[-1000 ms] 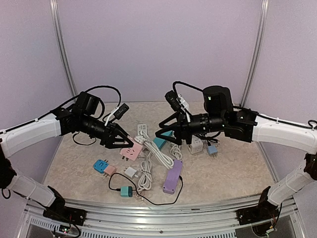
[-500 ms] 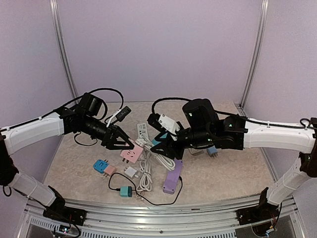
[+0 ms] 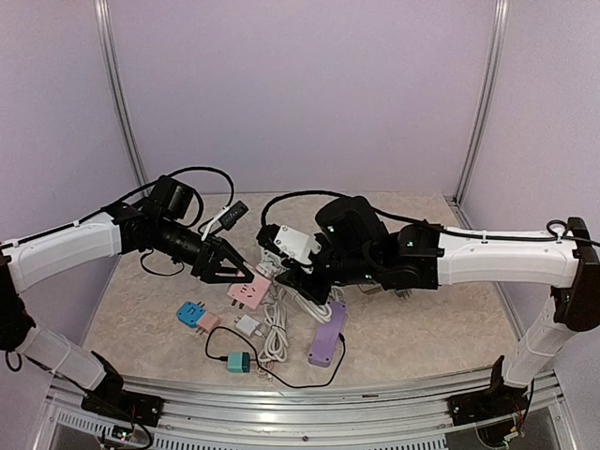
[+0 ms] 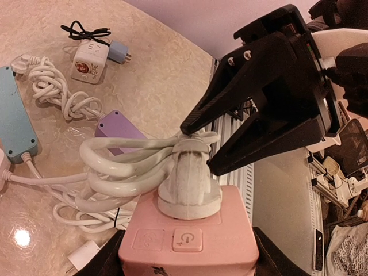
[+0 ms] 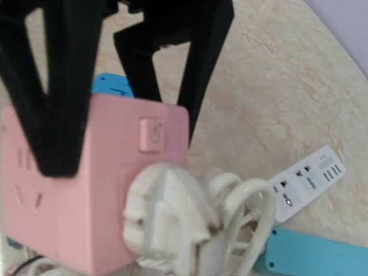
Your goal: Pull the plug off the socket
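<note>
A pink socket cube [image 3: 249,292] is held in my left gripper [image 3: 236,276], which is shut on its sides and holds it above the table. A white plug [image 4: 188,172] sits in the cube's face, its thick white cable [image 4: 123,167] looped beside it. My right gripper [image 4: 196,147] is open, with one black finger on each side of the plug's top. Whether it touches the plug I cannot tell. In the right wrist view the plug [image 5: 167,221] and cube [image 5: 86,190] fill the frame, with the left gripper's fingers [image 5: 52,103] on the cube.
On the table lie a purple power strip [image 3: 326,336], a white power strip [image 3: 269,246], a teal strip [image 4: 14,115], a white cube socket [image 4: 89,56], a blue adapter [image 3: 190,313], a small pink adapter [image 3: 208,322] and a teal charger [image 3: 239,362] on a black cord.
My right arm has swung left and down, bringing its open gripper up to the plug. My left gripper has held the pink cube almost still.
</note>
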Robot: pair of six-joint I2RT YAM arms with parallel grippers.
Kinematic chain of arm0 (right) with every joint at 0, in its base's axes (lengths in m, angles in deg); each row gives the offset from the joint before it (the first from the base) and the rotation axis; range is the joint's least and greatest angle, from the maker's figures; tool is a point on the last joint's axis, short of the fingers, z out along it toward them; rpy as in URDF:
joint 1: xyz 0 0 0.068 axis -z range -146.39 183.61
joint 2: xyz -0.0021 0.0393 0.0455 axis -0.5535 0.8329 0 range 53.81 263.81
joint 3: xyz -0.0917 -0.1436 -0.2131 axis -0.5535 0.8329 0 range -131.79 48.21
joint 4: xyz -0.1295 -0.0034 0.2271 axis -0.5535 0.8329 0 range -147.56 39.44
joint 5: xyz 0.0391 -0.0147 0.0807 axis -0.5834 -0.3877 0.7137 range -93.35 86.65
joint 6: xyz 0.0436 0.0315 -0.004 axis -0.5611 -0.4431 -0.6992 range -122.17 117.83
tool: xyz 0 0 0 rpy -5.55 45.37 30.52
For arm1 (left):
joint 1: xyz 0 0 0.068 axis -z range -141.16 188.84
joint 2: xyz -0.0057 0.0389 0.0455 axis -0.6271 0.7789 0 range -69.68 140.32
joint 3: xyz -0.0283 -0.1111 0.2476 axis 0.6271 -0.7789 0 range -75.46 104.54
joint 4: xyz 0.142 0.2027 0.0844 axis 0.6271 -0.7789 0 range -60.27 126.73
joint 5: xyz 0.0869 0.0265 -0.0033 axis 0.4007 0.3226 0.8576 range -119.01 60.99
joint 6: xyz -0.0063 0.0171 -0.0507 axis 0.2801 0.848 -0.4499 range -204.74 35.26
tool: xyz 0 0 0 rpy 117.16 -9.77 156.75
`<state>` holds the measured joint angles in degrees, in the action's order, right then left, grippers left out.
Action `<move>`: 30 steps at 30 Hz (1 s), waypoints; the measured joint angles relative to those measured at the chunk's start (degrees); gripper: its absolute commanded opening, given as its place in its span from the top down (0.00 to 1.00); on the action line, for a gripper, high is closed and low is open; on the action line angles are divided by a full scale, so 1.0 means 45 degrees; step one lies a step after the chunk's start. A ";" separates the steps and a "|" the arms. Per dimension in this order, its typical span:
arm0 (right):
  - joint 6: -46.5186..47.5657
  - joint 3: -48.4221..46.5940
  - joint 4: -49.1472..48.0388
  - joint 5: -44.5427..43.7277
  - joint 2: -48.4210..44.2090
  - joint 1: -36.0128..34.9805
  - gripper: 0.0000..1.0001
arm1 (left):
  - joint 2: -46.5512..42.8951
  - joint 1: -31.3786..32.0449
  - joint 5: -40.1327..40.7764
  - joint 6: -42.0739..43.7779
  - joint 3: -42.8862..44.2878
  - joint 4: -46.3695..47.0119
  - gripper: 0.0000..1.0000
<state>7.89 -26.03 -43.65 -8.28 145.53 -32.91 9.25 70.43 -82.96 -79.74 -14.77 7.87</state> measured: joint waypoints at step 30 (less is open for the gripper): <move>0.0976 -0.0398 -0.0092 -0.3118 0.0952 -0.0801 1.00 | 0.0005 -0.0010 -0.0185 -0.0049 0.0005 -0.0083 1.00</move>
<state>12.28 -27.82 -44.06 -22.31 149.82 -36.52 9.28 70.39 -83.79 -79.96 -14.75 7.50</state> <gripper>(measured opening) 0.126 0.619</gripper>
